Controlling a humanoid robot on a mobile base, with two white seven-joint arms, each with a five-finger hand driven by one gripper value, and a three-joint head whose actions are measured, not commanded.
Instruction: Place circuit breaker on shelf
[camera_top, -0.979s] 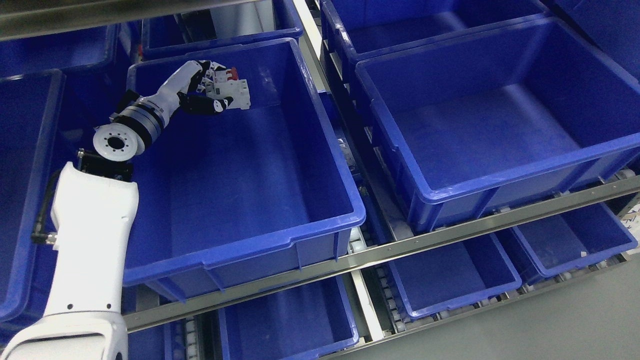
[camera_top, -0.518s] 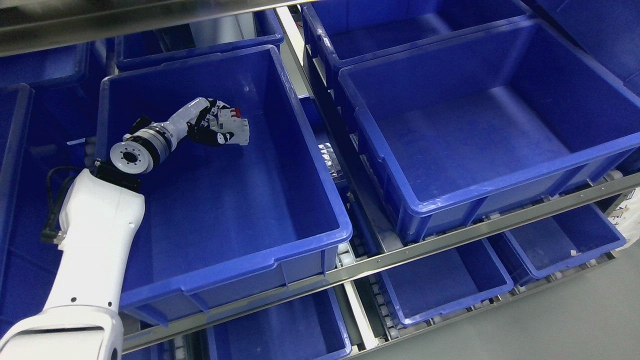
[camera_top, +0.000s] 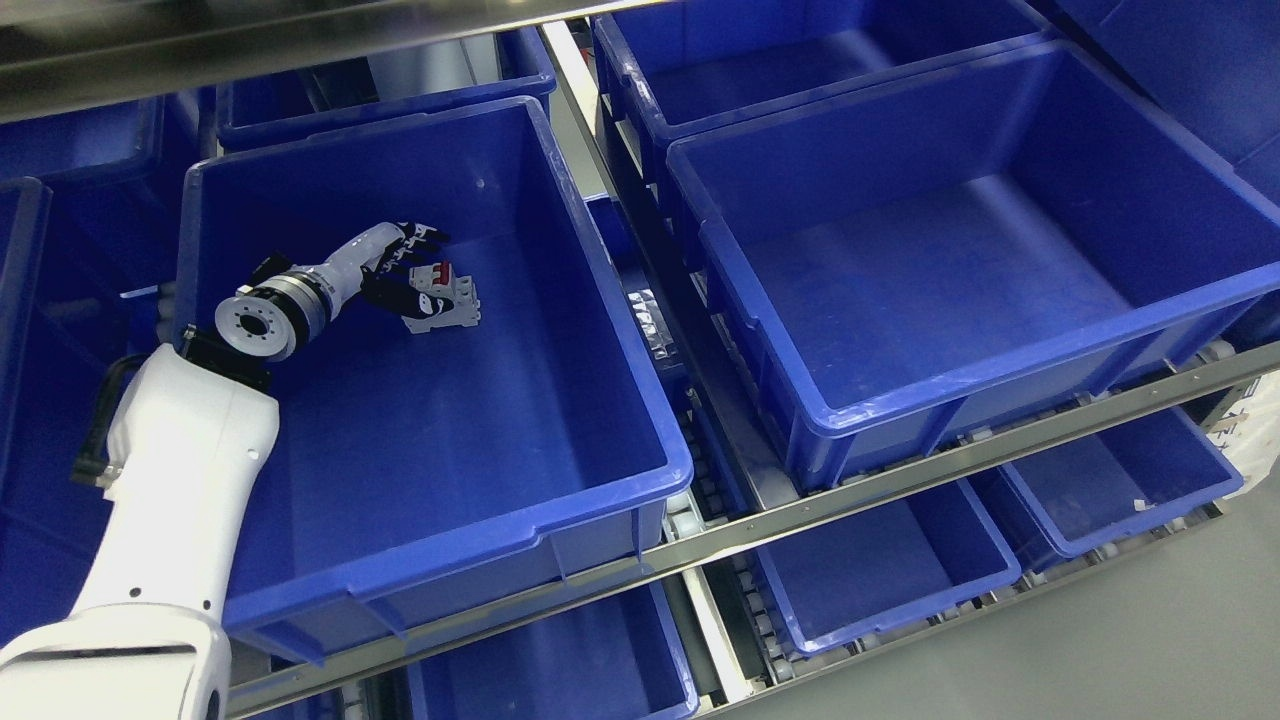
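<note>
A white circuit breaker (camera_top: 445, 303) with a red switch lies on the floor of the large blue bin (camera_top: 560, 250) on the shelf, toward its back, just right of the middle. My left hand (camera_top: 413, 268) reaches into this bin from the left. Its fingers (camera_top: 425, 238) are spread above and behind the breaker, and the black thumb rests right beside the breaker's left side. The hand looks open, with no finger wrapped round the breaker. My white left forearm (camera_top: 185, 450) crosses the bin's left wall. The right arm is out of sight.
A second big blue bin (camera_top: 1180, 290) stands to the right on the same shelf level, past a metal divider with rollers (camera_top: 650, 320). More blue bins sit behind, at the left edge and on the lower level. A steel shelf rail (camera_top: 900, 480) runs along the front.
The camera has shifted, so the whole picture moved. The left hand went down into the bin with the breaker, and its fingers have spread off it; the breaker now lies on the floor.
</note>
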